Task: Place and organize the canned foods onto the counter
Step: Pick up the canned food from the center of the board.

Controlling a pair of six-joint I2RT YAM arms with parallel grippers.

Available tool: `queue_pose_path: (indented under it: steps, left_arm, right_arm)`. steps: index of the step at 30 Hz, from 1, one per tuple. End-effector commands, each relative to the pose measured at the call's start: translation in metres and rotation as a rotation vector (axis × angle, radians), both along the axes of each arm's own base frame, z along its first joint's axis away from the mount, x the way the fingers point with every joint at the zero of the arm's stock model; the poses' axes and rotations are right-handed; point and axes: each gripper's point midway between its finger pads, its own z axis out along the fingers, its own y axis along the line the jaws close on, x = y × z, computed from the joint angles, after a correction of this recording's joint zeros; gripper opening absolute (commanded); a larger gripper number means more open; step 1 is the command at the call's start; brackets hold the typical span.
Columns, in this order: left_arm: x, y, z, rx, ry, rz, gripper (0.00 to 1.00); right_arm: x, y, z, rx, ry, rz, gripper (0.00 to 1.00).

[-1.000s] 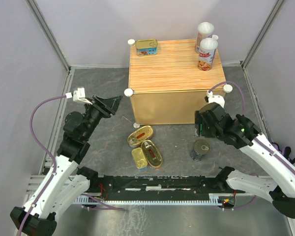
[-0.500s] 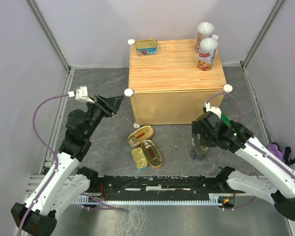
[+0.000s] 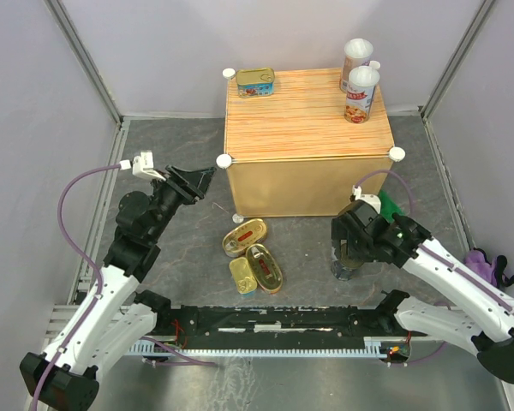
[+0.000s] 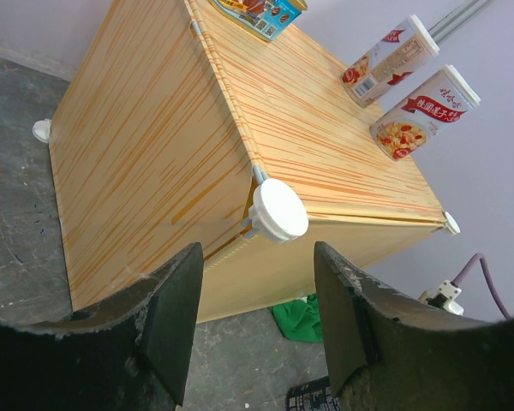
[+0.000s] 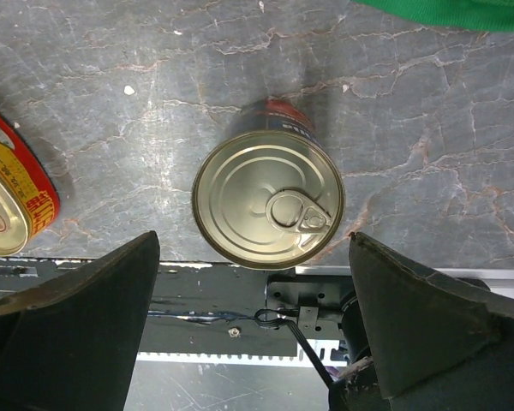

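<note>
Canned foods are sitting in two groups in the top view. One rectangular tin point(image 3: 255, 82) and two white-lidded cylinders point(image 3: 361, 92) are standing on the counter point(image 3: 308, 128), a light-wood cube with a striped plank top, at 12 o'clock. Two oval red-labelled tins point(image 3: 244, 236) and a gold rectangular one point(image 3: 242, 276) are lying on the grey marbled floor at 6 o'clock. Lilac walls are enclosing everything. The right gripper point(image 3: 349, 253) is hovering over a dark cylinder point(image 3: 343, 271) at 5 o'clock.

In the left wrist view, the left gripper point(image 4: 255, 257) is gaping with nothing between its fingers, facing a white knob point(image 4: 279, 210). A green cloth point(image 4: 298, 315) is lying beyond at 6 o'clock.

In the right wrist view, the released black fingers point(image 5: 68, 325) are flanking the cylinder's ribbed, pull-tabbed lid point(image 5: 270, 199) without touching it.
</note>
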Motion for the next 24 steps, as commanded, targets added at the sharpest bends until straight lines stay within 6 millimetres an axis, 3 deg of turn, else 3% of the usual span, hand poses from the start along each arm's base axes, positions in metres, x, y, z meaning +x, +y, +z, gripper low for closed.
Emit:
queue_pose_path:
  steps: [1, 24]
  left_arm:
    - [-0.002, -0.002, 0.014, -0.030, -0.046, -0.008, 0.61]
    - [0.000, -0.003, 0.013, -0.026, -0.039, -0.014, 0.61]
  right_arm:
    - [0.001, 0.005, -0.004, 0.022, -0.002, -0.013, 0.99]
    - [0.003, 0.001, -0.034, -0.018, 0.010, -0.025, 1.00]
